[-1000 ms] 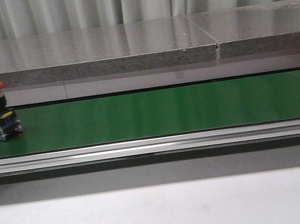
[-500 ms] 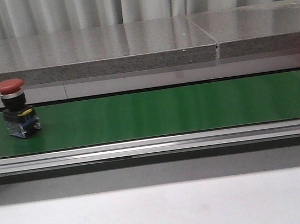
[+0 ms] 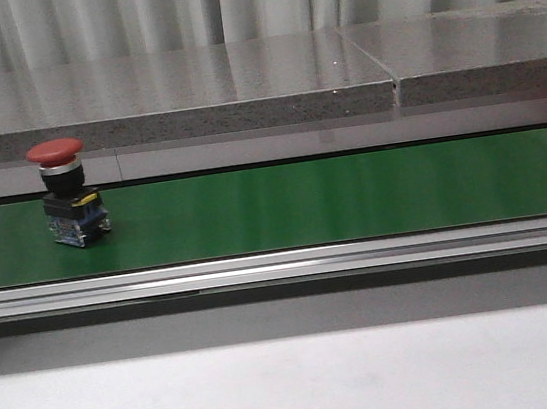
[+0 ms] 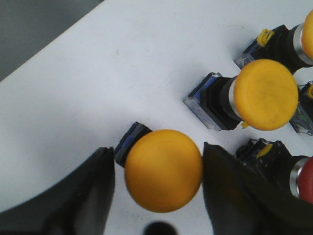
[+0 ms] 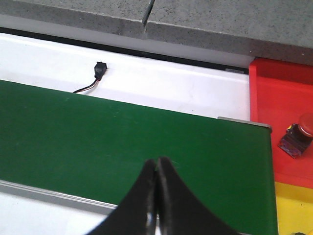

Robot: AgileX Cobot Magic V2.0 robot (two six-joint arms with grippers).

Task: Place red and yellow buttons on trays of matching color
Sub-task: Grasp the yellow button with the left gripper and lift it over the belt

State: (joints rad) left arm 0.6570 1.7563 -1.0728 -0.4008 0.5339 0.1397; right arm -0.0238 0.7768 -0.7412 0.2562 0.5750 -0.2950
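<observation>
A red button (image 3: pixel 69 196) stands upright on the green belt (image 3: pixel 334 202) at its left end in the front view; neither gripper shows there. My left gripper (image 4: pixel 156 155) is open over a white surface, its fingers either side of a yellow button (image 4: pixel 163 170); the right finger touches the cap, and a gap shows on the other side. More yellow buttons (image 4: pixel 264 94) and a red one (image 4: pixel 307 180) lie close by. My right gripper (image 5: pixel 156 162) is shut and empty above the belt (image 5: pixel 98 132). A red tray (image 5: pixel 274 93) holds a red button (image 5: pixel 299 133); a yellow tray (image 5: pixel 293 208) adjoins it.
A grey stone ledge (image 3: pixel 238 88) runs behind the belt, and a metal rail (image 3: pixel 281 264) runs along its front. A white table surface (image 3: pixel 298 393) lies nearest the camera. A small black connector on a wire (image 5: pixel 99 68) lies on the white strip beyond the belt.
The red button has travelled to the right along the green belt, still upright. Nothing else in the front view has moved.
</observation>
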